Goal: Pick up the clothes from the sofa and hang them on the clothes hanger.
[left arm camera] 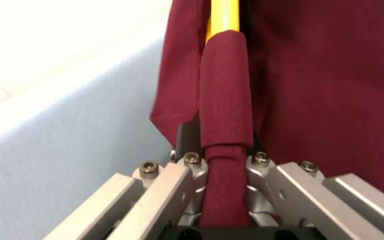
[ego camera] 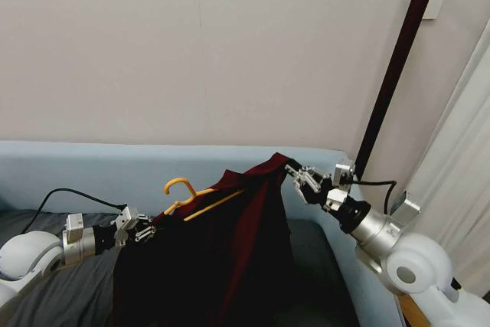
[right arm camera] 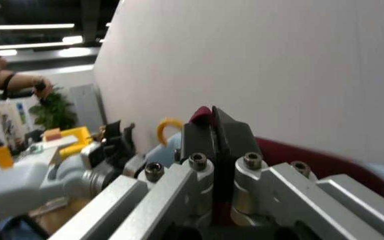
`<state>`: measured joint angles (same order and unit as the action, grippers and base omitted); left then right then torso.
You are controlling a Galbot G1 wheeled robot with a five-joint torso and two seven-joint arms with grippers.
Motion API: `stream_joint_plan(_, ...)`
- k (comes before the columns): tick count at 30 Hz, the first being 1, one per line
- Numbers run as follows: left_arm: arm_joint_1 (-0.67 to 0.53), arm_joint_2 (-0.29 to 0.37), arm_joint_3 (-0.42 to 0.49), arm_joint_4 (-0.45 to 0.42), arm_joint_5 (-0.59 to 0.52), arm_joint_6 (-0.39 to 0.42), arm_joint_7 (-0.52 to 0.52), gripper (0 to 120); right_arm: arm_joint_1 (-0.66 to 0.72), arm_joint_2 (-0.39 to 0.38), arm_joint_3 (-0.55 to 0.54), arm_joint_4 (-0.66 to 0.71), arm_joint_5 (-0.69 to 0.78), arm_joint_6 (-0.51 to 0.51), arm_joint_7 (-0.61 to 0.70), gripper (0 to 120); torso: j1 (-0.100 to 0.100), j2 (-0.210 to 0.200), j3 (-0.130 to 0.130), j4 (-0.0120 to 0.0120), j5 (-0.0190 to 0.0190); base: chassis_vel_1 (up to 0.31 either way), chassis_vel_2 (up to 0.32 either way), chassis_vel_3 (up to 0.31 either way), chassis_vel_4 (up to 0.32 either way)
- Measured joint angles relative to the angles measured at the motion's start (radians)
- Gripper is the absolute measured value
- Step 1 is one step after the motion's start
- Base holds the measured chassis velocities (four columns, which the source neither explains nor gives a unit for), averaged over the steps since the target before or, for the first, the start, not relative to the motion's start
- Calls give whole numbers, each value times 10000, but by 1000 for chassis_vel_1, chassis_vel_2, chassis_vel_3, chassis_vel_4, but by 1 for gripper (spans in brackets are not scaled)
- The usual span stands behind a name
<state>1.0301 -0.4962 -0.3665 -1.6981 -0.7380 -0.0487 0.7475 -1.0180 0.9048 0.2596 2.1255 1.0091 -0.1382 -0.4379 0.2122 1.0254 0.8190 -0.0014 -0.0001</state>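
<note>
A dark red garment (ego camera: 230, 250) hangs spread on a yellow hanger (ego camera: 187, 197) above the blue sofa (ego camera: 92, 166). My left gripper (ego camera: 145, 229) is shut on the garment's left shoulder, where red cloth (left arm camera: 225, 100) wraps the yellow hanger arm (left arm camera: 224, 15) between the fingers (left arm camera: 185, 137). My right gripper (ego camera: 295, 174) is shut on the garment's right shoulder and holds it up. In the right wrist view the black fingers (right arm camera: 229, 135) pinch red cloth (right arm camera: 202, 116); the hanger's hook (right arm camera: 167, 126) and my left arm (right arm camera: 78, 165) lie beyond.
A dark pole of the clothes rack (ego camera: 394, 67) stands at the right, next to a white curtain (ego camera: 459, 166). A plain wall rises behind the sofa. The sofa's dark grey seat (ego camera: 76, 289) lies under the garment.
</note>
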Motion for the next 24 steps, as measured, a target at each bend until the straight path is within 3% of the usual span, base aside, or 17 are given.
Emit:
stream_joint_plan(5,-23,22,-1,-677,-393,127,-313,1,-534,149,-588,-386,-1591,325,-745,0,0,0,1,-1,1,0,0,0,0)
stream_joint_plan(10,43,106,-43,-1274,-588,242,-411,1,-789,180,-1090,-766,-3400,502,-598,0,0,0,0,-2,1,0,0,0,0)
stream_joint_plan(13,221,202,-131,-1515,-564,250,-405,1,-881,128,-1214,-942,-4816,396,-121,11,0,0,0,0,1,0,0,0,0)
stream_joint_plan(16,362,247,-201,-1588,-459,247,-392,1,-988,2,-1135,-1015,-5318,342,-360,22,0,0,0,1,1,0,0,0,0)
stream_joint_plan(19,528,282,-262,-1593,-187,189,-369,1,-1107,-153,-698,-1026,-4964,510,-2322,35,0,0,1,-2,1,0,0,0,0)
stream_joint_plan(20,528,282,-262,-1593,-187,189,-369,1,-1107,-153,-698,-1026,-4964,510,-2322,35,0,0,1,-2,1,0,0,0,0)
stream_joint_plan(23,661,274,-286,-1557,146,150,-393,1,-855,-110,270,-1047,-3915,549,-6187,48,0,0,0,2,0,0,0,0,0)
stream_joint_plan(24,661,274,-286,-1557,146,150,-393,1,-855,-110,270,-1047,-3915,549,-6187,48,0,0,0,2,0,0,0,0,0)
